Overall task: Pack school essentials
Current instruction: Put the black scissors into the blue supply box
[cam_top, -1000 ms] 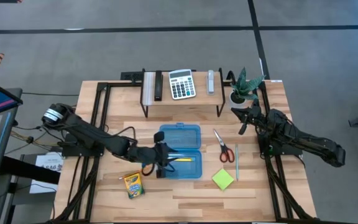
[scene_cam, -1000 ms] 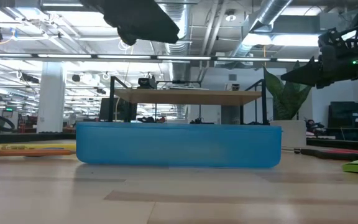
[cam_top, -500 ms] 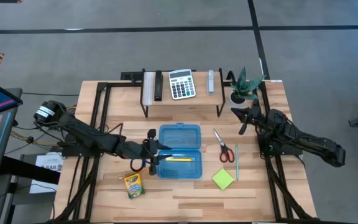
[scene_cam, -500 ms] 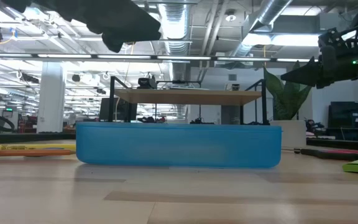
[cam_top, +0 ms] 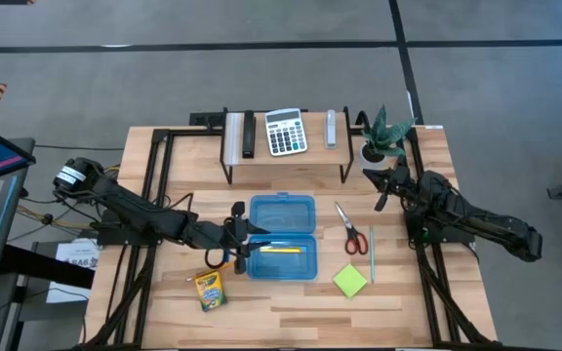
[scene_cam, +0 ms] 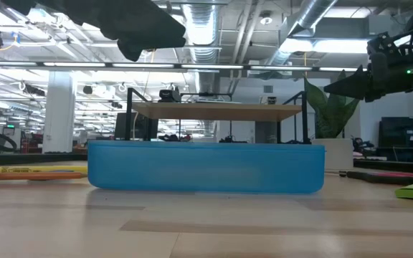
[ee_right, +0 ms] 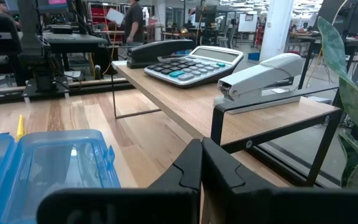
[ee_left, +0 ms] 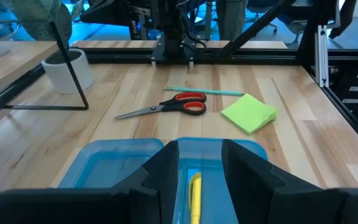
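The open blue plastic case (cam_top: 283, 237) lies mid-table, its lid half toward the far edge. One yellow pencil (cam_top: 281, 250) rests in the near half and also shows in the left wrist view (ee_left: 194, 198). My left gripper (cam_top: 241, 237) hovers open over the case's left edge, its fingers (ee_left: 168, 163) pointing across it. The crayon box (cam_top: 208, 290) lies flat near the front edge. Red-handled scissors (cam_top: 351, 229), the green pen (cam_top: 372, 255) and the lime sticky pad (cam_top: 350, 281) lie right of the case. My right gripper (cam_top: 381, 190) waits shut by the plant. I see no eraser.
A raised shelf (cam_top: 286, 156) at the far edge carries the calculator (cam_top: 284, 132), a black stapler (cam_top: 248, 135) and a grey stapler (cam_top: 331, 127). A potted plant (cam_top: 377, 146) stands at its right end. Bare wood lies in front of the case and pad.
My left gripper drew back slightly toward the table's left, its fingertips still over the case's left edge, then held still. The pencil stays lying in the near half of the case.
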